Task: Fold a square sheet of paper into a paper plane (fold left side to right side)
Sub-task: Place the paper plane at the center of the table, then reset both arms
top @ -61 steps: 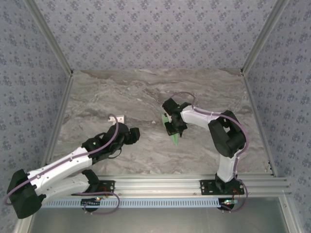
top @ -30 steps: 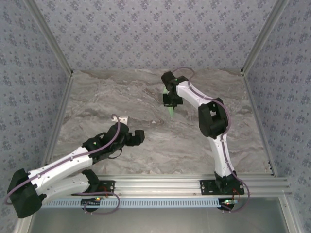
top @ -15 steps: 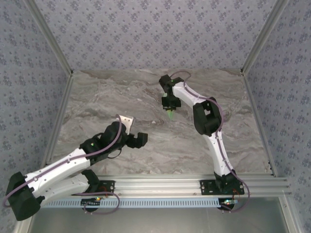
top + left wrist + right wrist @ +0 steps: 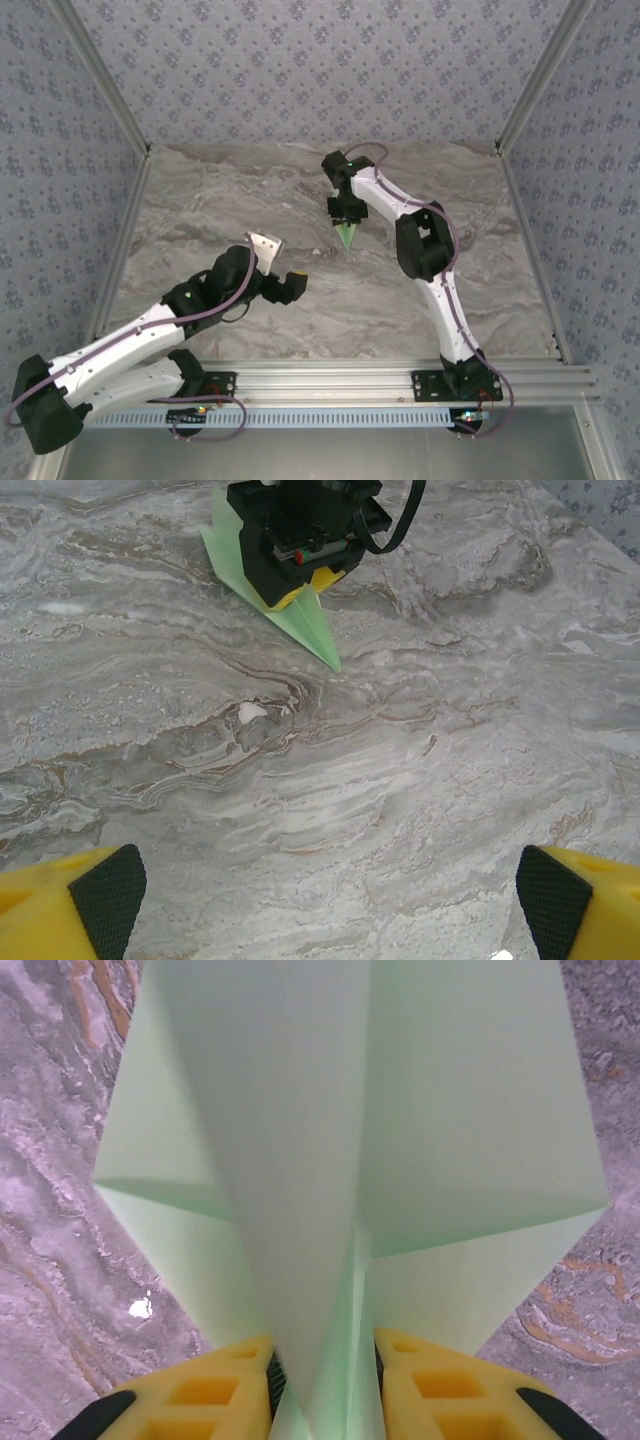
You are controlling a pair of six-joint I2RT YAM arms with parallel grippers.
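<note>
Right pincer (image 4: 346, 223) reached out over the far middle of the marble table (image 4: 220, 190). The paper plane (image 4: 347, 238) sits there, nose towards the near edge. Wrist view: the plane's (image 4: 300, 1110) centre fold stands between my yellow fingers (image 4: 215, 1385) – pinched or let go, I cannot tell. Left pincer (image 4: 280, 265) is well apart on the near left – spread wide, nothing between its pads (image 4: 108, 885).

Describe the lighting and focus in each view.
Top external: even, diffuse light, only faint shadows on the marble table. Left wrist: paper plane crisp, left fingers sharp too at the bottom corners. Right wrist: paper plane soft up close, a small bright glint on the marble at left.
</note>
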